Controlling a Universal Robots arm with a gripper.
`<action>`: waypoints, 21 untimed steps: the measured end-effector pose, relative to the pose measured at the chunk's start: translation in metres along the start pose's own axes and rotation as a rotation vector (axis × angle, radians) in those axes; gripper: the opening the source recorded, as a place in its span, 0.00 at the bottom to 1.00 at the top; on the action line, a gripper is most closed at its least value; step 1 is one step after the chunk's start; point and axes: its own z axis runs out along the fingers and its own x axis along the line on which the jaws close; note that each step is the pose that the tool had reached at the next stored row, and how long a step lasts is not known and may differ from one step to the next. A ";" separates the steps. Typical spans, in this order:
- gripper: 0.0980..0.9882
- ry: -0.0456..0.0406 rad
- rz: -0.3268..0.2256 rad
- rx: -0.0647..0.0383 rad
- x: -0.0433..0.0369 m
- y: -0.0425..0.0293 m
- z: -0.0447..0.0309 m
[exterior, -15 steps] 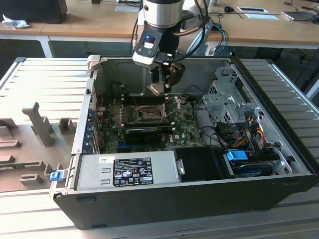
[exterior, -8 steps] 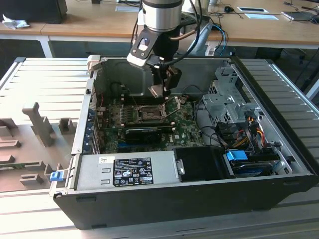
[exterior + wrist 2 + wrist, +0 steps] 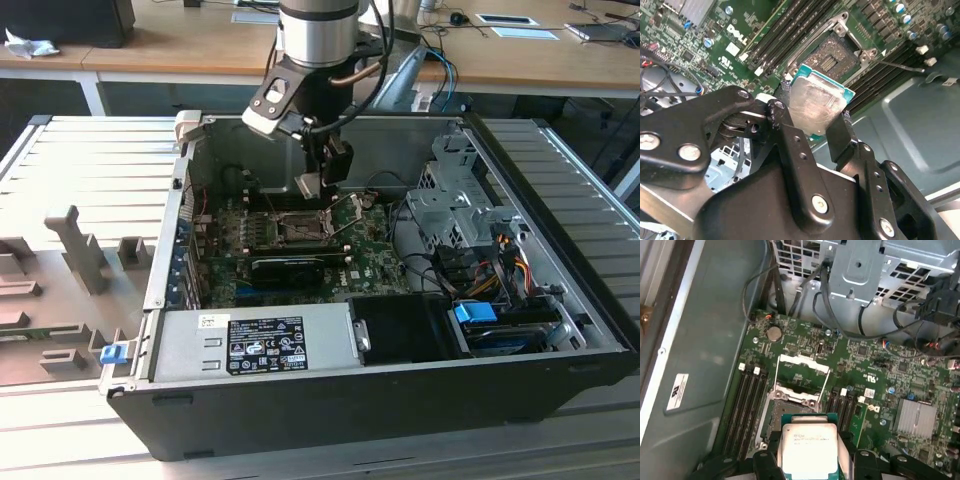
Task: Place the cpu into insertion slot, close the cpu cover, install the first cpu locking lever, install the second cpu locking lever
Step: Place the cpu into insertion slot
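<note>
Inspection of my gripper: closed onto the cpu, one black finger pressed against each of two opposite edges. The chip's grey-silver face is turned up toward the wrist, and its green edge shows around the metal.

Position of the part: in the exterior view the cpu hangs inside the open computer case, above the motherboard and nearer the case's far wall than the power supply along the near wall. It is clear of the board, not seated.

Insertion slot: open, its dark centre exposed inside the silvery rim. In the first wrist view the cpu overlaps the near part of the slot, so that portion is hidden.

Cpu cover: swung back off the slot — its thin silvery frame sits beyond the slot's far edge, with green board visible through the window.

One locking lever angles away from the slot's rim, unlatched.

Memory slots run alongside the slot on both flanks.
</note>
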 end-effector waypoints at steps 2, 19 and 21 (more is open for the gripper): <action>0.49 -0.0021 0.023 -0.001 0.0000 -0.0002 0.0010; 0.49 -0.0103 0.085 -0.001 -0.0001 -0.0026 0.0139; 0.49 -0.0105 0.088 0.000 -0.0001 -0.0027 0.0144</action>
